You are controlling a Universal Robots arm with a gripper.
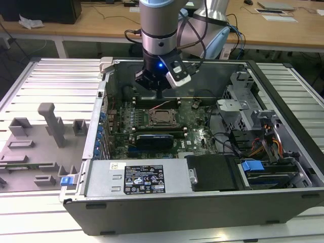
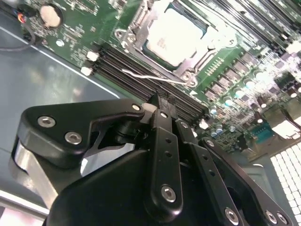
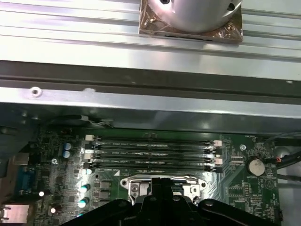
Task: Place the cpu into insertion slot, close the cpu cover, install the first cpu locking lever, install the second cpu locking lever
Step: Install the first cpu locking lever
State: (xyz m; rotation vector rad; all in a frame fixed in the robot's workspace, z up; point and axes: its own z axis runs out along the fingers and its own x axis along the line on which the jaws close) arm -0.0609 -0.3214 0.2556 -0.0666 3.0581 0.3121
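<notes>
hand: our gripper [image 2: 159, 101] hangs inside the open computer case [image 1: 202, 215], low over the motherboard [image 2: 80, 33]. its black fingertips are pressed together with only a seam between them, and we see nothing held.
cpu: the cpu [image 2: 176, 35] sits flat in its socket, just ahead of the fingertips and lower than them, with its pale metal top facing up.
cpu cover: the cpu cover [image 2: 133, 34] looks to be down around the chip, framing its edges. we cannot tell whether it is clamped.
lever: a thin silvery locking lever [image 2: 150, 76] crosses between the fingertips and the socket and is the thing nearest the hand. to us it seems not tucked home.
under the hand: the dark memory slots [image 2: 117, 59] run directly beneath the fingertips.
handling: we judge the cpu light, rigid, fragile and smooth on top, so it is best taken by two opposite edges. the cover is thin, stiff, hinged sheet, to be pushed at its free edge. the lever is springy wire, to be pressed near its end.
writing: a faint mark on the cpu top is too blurred to tell. a printed label [image 1: 147, 180] lies on a metal box well apart from the hand, and we leave its print unread.
</notes>
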